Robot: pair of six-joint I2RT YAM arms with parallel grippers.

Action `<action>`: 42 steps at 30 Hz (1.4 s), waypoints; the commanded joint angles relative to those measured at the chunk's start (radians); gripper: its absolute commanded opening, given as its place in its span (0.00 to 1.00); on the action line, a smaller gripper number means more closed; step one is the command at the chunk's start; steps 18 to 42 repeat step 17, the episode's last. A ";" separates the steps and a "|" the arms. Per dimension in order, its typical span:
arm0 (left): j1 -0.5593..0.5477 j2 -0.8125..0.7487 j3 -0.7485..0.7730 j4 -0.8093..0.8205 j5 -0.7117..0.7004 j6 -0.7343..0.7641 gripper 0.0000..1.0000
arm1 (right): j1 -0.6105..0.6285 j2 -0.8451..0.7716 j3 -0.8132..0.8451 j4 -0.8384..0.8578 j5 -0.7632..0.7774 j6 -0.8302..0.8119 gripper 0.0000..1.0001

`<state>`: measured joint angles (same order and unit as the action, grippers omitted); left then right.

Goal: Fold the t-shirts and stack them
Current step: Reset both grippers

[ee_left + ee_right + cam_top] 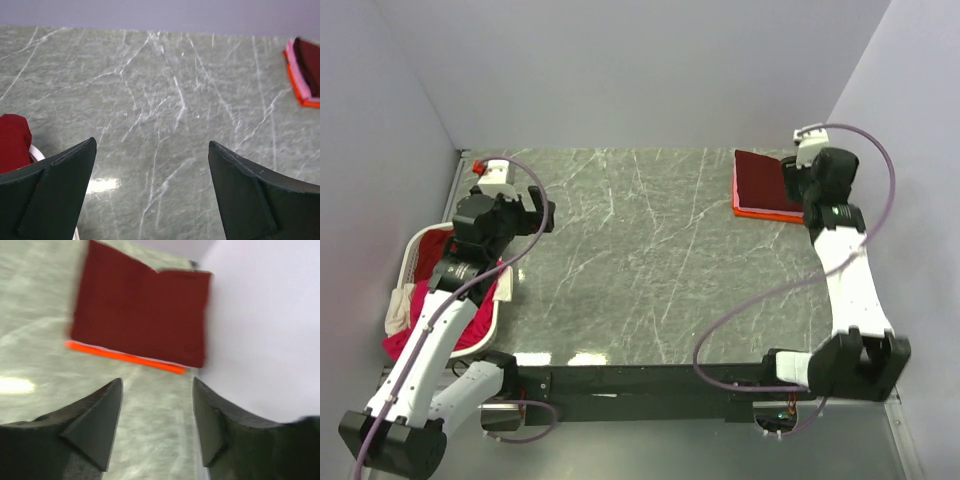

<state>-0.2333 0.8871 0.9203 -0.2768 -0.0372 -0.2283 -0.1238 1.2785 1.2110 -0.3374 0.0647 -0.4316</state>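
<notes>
A folded stack lies at the table's far right: a dark maroon t-shirt (760,180) on top, with pink and orange t-shirts (765,213) under it. The stack also shows in the right wrist view (140,315) and at the far right of the left wrist view (306,70). My right gripper (798,180) is open and empty, high above the stack's right edge; in its wrist view (157,385) it is short of the orange edge. My left gripper (542,212) is open and empty over the table's left side (152,145). Magenta (470,325) and cream (400,310) t-shirts lie crumpled in the basket.
A white plastic basket (415,245) stands at the left table edge under my left arm; its rim and a red cloth (12,142) show in the left wrist view. Grey walls close in on the left, back and right. The table is green-grey marble (650,260).
</notes>
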 commanded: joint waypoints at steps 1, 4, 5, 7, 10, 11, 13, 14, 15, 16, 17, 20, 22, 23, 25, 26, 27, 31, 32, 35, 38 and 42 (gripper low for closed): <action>0.026 -0.065 0.009 0.004 0.030 -0.077 0.99 | -0.010 -0.195 -0.144 0.009 -0.201 0.158 0.68; 0.063 -0.088 -0.020 -0.012 0.075 -0.117 0.99 | -0.019 -0.389 -0.313 0.210 -0.148 0.297 0.87; 0.081 -0.089 -0.026 -0.015 0.091 -0.130 0.99 | -0.019 -0.431 -0.349 0.274 -0.134 0.321 0.88; 0.098 -0.102 -0.043 -0.021 0.120 -0.141 0.99 | -0.017 -0.493 -0.377 0.278 -0.079 0.400 0.88; 0.123 -0.125 -0.066 -0.021 0.140 -0.161 1.00 | -0.016 -0.482 -0.340 0.178 -0.008 0.497 0.89; 0.127 -0.128 -0.069 -0.021 0.137 -0.169 0.99 | -0.016 -0.485 -0.340 0.152 -0.006 0.498 0.89; 0.129 -0.135 -0.074 -0.022 0.132 -0.177 0.99 | -0.016 -0.522 -0.382 0.181 0.007 0.475 0.89; 0.130 -0.137 -0.074 -0.025 0.128 -0.183 1.00 | -0.016 -0.534 -0.395 0.216 0.004 0.470 0.89; 0.130 -0.139 -0.074 -0.028 0.125 -0.187 1.00 | -0.016 -0.542 -0.403 0.227 0.013 0.478 0.88; 0.130 -0.142 -0.077 -0.032 0.120 -0.190 0.99 | -0.017 -0.544 -0.395 0.227 0.018 0.499 0.88; 0.130 -0.145 -0.077 -0.032 0.117 -0.197 1.00 | -0.016 -0.539 -0.386 0.213 0.012 0.504 0.88; 0.130 -0.145 -0.077 -0.032 0.117 -0.197 1.00 | -0.016 -0.539 -0.386 0.213 0.012 0.504 0.88; 0.130 -0.145 -0.077 -0.032 0.117 -0.197 1.00 | -0.016 -0.539 -0.386 0.213 0.012 0.504 0.88; 0.130 -0.145 -0.077 -0.032 0.117 -0.197 1.00 | -0.016 -0.539 -0.386 0.213 0.012 0.504 0.88; 0.130 -0.145 -0.077 -0.032 0.117 -0.197 1.00 | -0.016 -0.539 -0.386 0.213 0.012 0.504 0.88; 0.130 -0.145 -0.077 -0.032 0.117 -0.197 1.00 | -0.016 -0.539 -0.386 0.213 0.012 0.504 0.88; 0.130 -0.145 -0.077 -0.032 0.117 -0.197 1.00 | -0.016 -0.539 -0.386 0.213 0.012 0.504 0.88; 0.130 -0.145 -0.077 -0.032 0.117 -0.197 1.00 | -0.016 -0.539 -0.386 0.213 0.012 0.504 0.88; 0.130 -0.145 -0.077 -0.032 0.117 -0.197 1.00 | -0.016 -0.539 -0.386 0.213 0.012 0.504 0.88; 0.130 -0.145 -0.077 -0.032 0.117 -0.197 1.00 | -0.016 -0.539 -0.386 0.213 0.012 0.504 0.88; 0.130 -0.145 -0.077 -0.032 0.117 -0.197 1.00 | -0.016 -0.539 -0.386 0.213 0.012 0.504 0.88; 0.130 -0.145 -0.077 -0.032 0.117 -0.197 1.00 | -0.016 -0.539 -0.386 0.213 0.012 0.504 0.88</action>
